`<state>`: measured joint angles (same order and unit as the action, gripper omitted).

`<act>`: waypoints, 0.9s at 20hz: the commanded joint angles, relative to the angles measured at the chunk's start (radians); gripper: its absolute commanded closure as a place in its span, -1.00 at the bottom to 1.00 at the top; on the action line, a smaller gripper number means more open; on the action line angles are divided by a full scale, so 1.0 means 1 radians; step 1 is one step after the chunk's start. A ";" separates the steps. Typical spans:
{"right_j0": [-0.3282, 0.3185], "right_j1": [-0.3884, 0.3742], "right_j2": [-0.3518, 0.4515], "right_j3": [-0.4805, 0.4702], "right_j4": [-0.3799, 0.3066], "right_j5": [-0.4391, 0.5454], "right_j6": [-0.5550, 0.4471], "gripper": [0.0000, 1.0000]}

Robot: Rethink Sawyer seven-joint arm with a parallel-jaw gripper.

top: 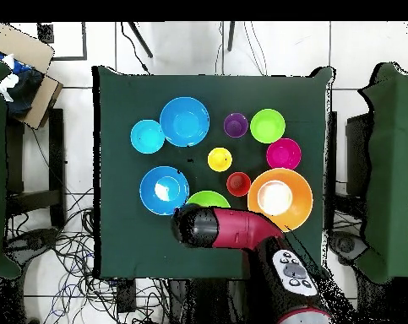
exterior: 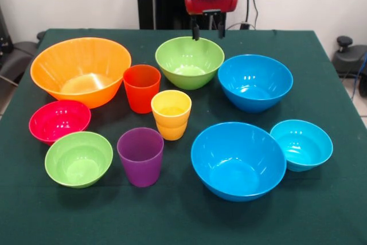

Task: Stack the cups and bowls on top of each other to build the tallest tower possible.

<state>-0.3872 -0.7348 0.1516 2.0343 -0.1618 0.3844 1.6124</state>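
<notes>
I am looking across a dark green table (exterior: 321, 210) toward my own pedestal at its far side. My gripper (exterior: 207, 31) is hanging just above the far rim of the medium green bowl (exterior: 190, 61), its two dark fingers (exterior: 195, 30) parted with a clear gap between them and nothing held.

Nothing is stacked: every cup and bowl is sitting upright on its own on the cloth. In the front view, the huge orange-yellow bowl (exterior: 81, 70) is sitting at the far left. Just right of it the ribbed orange-red cup (exterior: 141, 88) is standing, and the yellow cup (exterior: 171, 114) is standing just beside that, nearer the camera. The purple cup (exterior: 140, 156) is standing in front of both. At the left edge the pink-red bowl (exterior: 59, 120) is resting below the orange-yellow one, with the small green bowl (exterior: 78, 158) just in front of it.

On the right, one large blue bowl (exterior: 255, 82) is sitting beside the medium green bowl, a second large blue bowl (exterior: 238, 160) is sitting nearer the camera, and the small light-blue bowl (exterior: 301, 144) is touching its right side.

From overhead, my red arm (top: 241, 229) is reaching in from the bottom and covering part of the medium green bowl (top: 209, 200).
</notes>
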 commanded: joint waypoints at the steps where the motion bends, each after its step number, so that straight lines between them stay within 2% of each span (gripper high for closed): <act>1: -0.028 0.053 0.103 -0.064 -0.057 0.021 -0.016 -1.00; 18: -0.060 0.029 0.138 -0.072 -0.052 0.080 -0.032 -1.00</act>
<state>-0.4322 -0.7364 0.1962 2.0169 -0.1620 0.3848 1.6124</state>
